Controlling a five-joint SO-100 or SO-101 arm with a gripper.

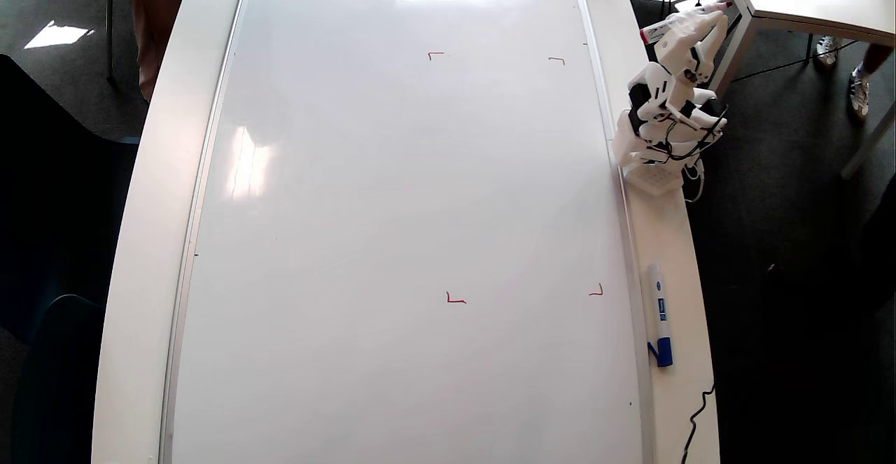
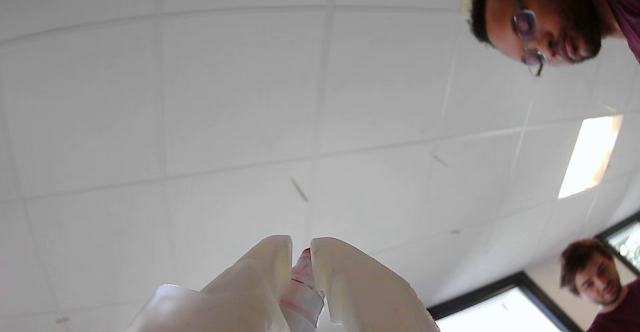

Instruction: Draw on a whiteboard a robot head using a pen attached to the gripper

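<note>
In the wrist view the end effector points up at the ceiling tiles, its two white fingers clamped on the pen, whose red-stained body sits wedged between them with the tip end poking up past the fingertips. The overhead view shows the same thing from above: the end effector is folded back over the arm's base at the right edge of the bench, with the pen sticking out sideways, well off the writing surface. The whiteboard fills most of the bench and bears only the four small red corner marks; no robot head has been started, so the whole drawing is still to do. The main risk, I judge, is the first touchdown: the arm must swing a long way round and down, and if the tip lands too hard the pen could slide in the grip or tilt, giving skipped or smeared lines; too light and no ink transfers. A stroke could also wander outside the marked frame, since the glossy board gives little resistance. A spare marker with a blue cap lies on the bench beside the board's right frame, near the arm's sweep, and could be knocked. No containers appear in either view. Two people look down in the wrist view.
</note>
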